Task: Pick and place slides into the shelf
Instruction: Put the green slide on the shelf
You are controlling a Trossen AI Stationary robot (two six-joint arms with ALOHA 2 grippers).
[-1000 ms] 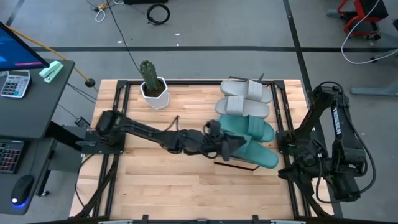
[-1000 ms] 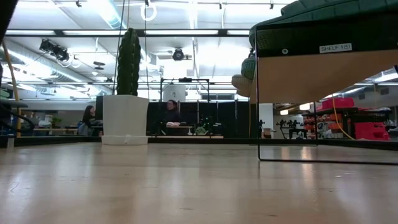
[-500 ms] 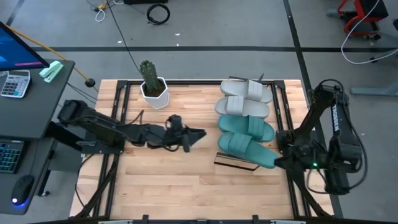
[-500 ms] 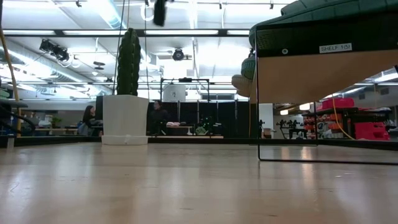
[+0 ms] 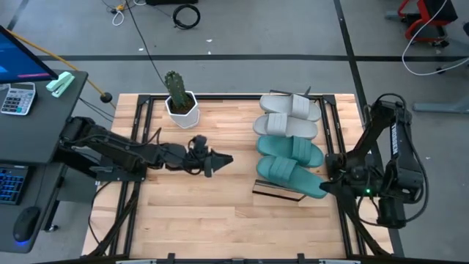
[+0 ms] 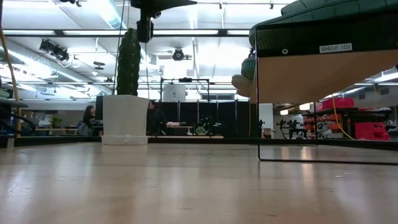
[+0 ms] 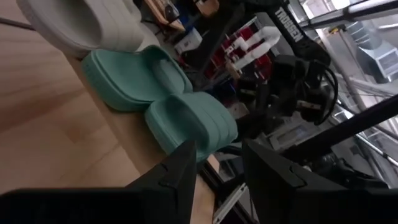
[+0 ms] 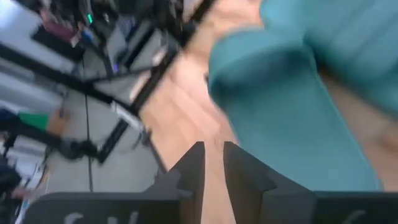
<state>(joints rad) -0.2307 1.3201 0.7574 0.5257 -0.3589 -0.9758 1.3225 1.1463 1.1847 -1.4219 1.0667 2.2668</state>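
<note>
Pulled back from the slides point(image 5: 289, 147) to frame centre, left hand point(image 5: 223, 159), fingers apart, empty. Right hand point(image 5: 326, 183) beside shelf point(image 5: 278, 191) at right, nearly closed, empty. All four slides atop shelf.

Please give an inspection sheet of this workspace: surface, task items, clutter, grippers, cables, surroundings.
Surface: slatted wooden tabletop, bare in front.
Job's things: two grey slides and two teal slides lie on the shelf.
Clutter: potted cactus.
Grippers: left gripper mid-table, open, empty; right gripper beside the nearest teal slide, jaws narrowly apart, empty.
Cables: coil on floor.
Surroundings: desk with calculator; seated person far behind.
</note>
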